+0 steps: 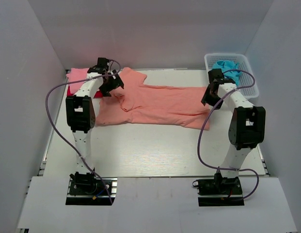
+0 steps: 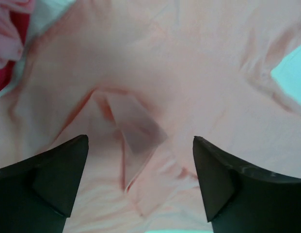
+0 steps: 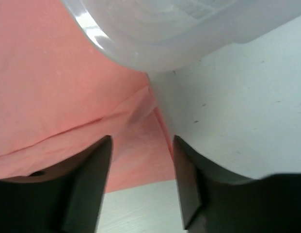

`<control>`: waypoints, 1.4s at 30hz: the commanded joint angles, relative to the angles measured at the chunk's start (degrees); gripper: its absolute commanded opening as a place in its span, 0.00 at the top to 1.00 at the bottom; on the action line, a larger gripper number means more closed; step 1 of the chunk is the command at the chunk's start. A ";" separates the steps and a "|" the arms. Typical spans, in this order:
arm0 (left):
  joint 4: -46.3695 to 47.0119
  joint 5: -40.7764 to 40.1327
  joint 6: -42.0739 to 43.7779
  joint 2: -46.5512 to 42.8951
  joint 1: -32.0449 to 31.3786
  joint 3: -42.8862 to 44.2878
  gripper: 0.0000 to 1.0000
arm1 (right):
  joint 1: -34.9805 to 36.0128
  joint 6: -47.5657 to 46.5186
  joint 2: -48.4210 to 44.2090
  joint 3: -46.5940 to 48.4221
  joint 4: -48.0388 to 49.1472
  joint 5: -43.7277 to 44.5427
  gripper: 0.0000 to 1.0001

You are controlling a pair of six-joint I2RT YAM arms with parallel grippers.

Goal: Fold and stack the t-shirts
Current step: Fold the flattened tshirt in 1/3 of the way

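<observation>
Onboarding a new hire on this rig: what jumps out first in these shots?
The big salmon-orange t-shirt lies partly folded across the middle of the table. Both grippers hang open over it: the left gripper above the collar, the right gripper at its right edge. Just beyond that edge, in the far right corner, a white basket holds a blue shirt.

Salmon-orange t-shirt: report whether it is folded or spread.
Partly folded: the salmon-orange t-shirt lies folded over lengthwise across the table, its collar and one sleeve showing.
</observation>
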 commanded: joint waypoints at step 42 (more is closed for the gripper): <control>3.66 -1.83 -4.20 -56.98 3.54 -67.68 0.00 | 7.69 -3.48 -27.63 -42.79 12.11 -19.91 0.10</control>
